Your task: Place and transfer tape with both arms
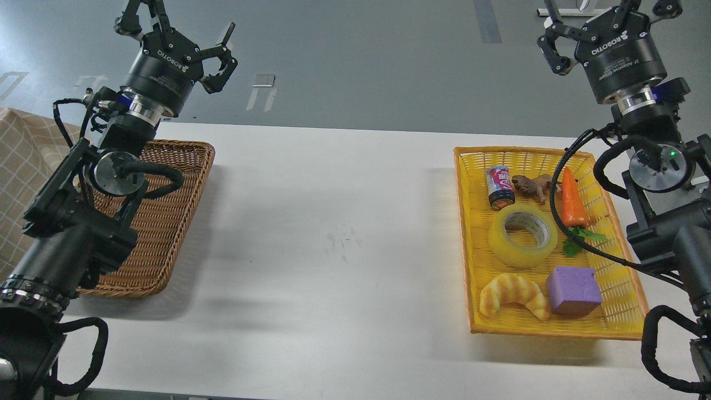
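Note:
The tape (523,235), a wide translucent yellow roll with a grey-white core, lies flat in the middle of the yellow basket (464,233) on the right side of the white table. My right gripper (605,12) hangs high above the basket's far right corner, well clear of the tape; its fingers are splayed open, empty and partly cut off by the top edge. At the upper left, my left gripper (186,28) is raised beyond the far end of the brown wicker basket (166,222), also open and empty.
Around the tape in the yellow basket lie a small can (500,186), a brown toy animal (534,186), a carrot (572,201) with greens, a croissant (514,294) and a purple block (573,290). A checked cloth (22,166) hangs at the far left.

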Robot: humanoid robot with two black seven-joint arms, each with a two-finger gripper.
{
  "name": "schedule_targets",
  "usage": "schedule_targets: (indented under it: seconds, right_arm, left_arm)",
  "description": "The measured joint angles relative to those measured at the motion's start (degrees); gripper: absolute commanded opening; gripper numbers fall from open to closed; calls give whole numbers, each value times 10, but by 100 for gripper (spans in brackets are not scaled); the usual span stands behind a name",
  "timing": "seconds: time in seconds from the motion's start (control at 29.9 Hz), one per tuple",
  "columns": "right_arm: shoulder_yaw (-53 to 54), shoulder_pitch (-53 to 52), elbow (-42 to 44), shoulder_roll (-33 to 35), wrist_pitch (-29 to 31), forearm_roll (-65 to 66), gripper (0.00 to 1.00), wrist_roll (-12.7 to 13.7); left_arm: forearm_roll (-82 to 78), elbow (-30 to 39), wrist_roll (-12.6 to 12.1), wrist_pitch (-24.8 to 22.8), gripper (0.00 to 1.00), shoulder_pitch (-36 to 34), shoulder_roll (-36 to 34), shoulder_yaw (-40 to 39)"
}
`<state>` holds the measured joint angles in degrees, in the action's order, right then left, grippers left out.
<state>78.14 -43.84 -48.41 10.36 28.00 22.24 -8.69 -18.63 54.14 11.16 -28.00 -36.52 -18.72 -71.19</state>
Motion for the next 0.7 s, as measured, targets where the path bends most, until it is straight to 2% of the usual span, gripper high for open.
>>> schedule_targets:
  seconds: [0.7]
  right_arm:
    - [-1, 0, 0, -4, 0, -1, 100, 1]
  left_arm:
    - [4, -1, 4, 0, 98, -2, -1, 1]
